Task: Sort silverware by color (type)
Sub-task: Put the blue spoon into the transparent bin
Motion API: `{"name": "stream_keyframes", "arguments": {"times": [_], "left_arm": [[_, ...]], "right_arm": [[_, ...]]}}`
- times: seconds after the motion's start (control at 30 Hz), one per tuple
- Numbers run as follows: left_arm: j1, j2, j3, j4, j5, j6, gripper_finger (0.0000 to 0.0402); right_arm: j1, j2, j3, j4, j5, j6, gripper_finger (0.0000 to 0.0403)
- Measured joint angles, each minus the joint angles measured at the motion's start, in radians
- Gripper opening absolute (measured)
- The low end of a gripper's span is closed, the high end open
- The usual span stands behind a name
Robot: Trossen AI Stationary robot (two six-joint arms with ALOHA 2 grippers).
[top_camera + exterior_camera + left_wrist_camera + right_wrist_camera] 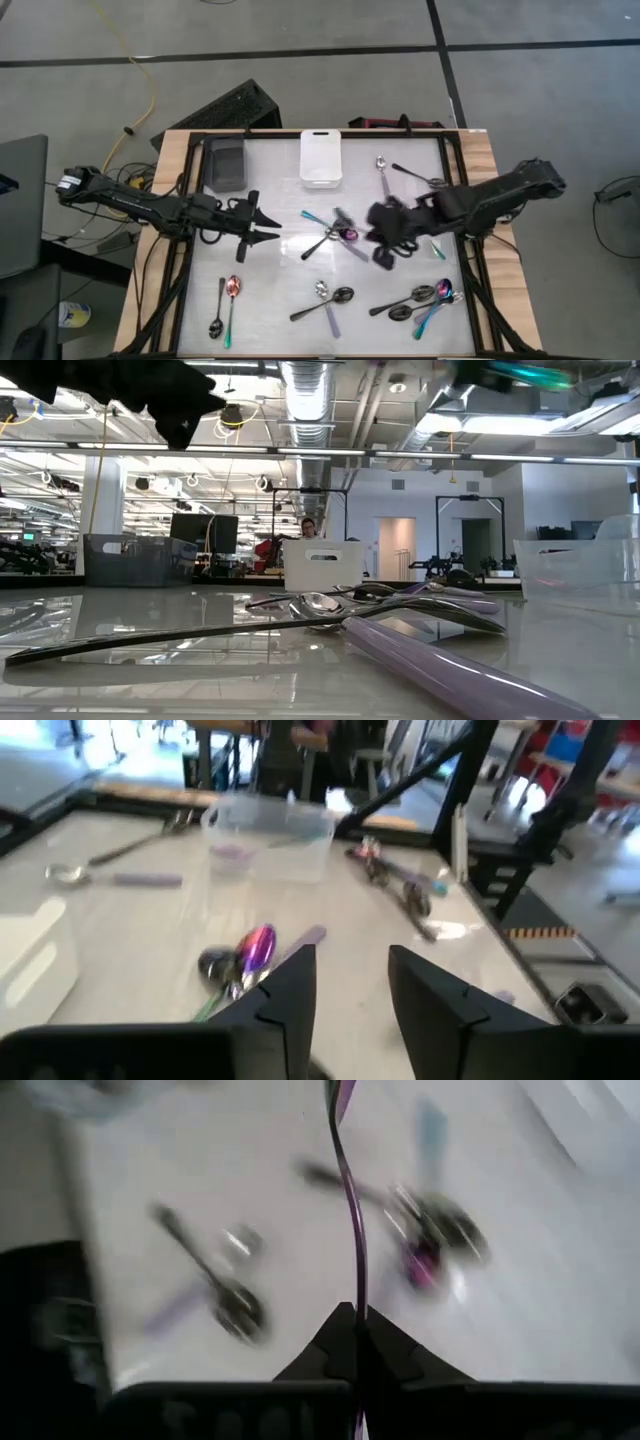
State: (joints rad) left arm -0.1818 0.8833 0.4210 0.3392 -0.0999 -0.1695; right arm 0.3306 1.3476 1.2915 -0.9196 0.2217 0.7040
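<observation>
Right gripper (385, 255) is pinching a rainbow spoon (350, 1210); you're carrying it over the table middle.
Jaws are fully closed on the handle end, so the spoon is sticking out ahead; you're best keeping the wrist steady and clearing the rainbow spoon pile (335, 235) just beside it. Left gripper (350, 990) is hanging part open, empty, near the left side. White bin (321, 158) is sitting at the far edge with open table in front; black frame rails are boxing in the sides.
</observation>
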Motion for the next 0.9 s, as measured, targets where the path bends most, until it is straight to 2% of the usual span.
{"name": "stream_keyframes", "arguments": {"times": [0.2, 0.27, 0.33, 0.47, 0.77, 0.9], "left_arm": [[0.000, 0.000, 0.000, -0.046, -0.008, -0.017, 0.0119], [-0.001, 0.000, 0.000, -0.045, 0.007, -0.018, 0.0119], [-0.001, 0.000, 0.000, -0.044, 0.009, -0.018, 0.0119], [-0.001, 0.000, 0.000, -0.044, 0.009, -0.018, 0.0119], [-0.001, 0.000, 0.000, -0.031, -0.009, -0.018, 0.0119], [0.000, 0.000, 0.000, -0.021, -0.019, -0.036, 0.0119]], "right_arm": [[0.064, -0.058, -0.026, -0.560, 0.040, 0.470, 0.0020], [0.081, -0.080, -0.065, -0.651, 0.025, 0.609, 0.0020], [0.090, -0.110, -0.122, -0.638, 0.000, 0.707, 0.0020], [0.102, -0.160, -0.266, -0.527, -0.037, 0.789, 0.0020], [0.063, -0.165, -0.447, -0.365, -0.069, 0.782, 0.0020], [0.044, -0.165, -0.492, -0.354, -0.089, 0.783, 0.0020]]}}
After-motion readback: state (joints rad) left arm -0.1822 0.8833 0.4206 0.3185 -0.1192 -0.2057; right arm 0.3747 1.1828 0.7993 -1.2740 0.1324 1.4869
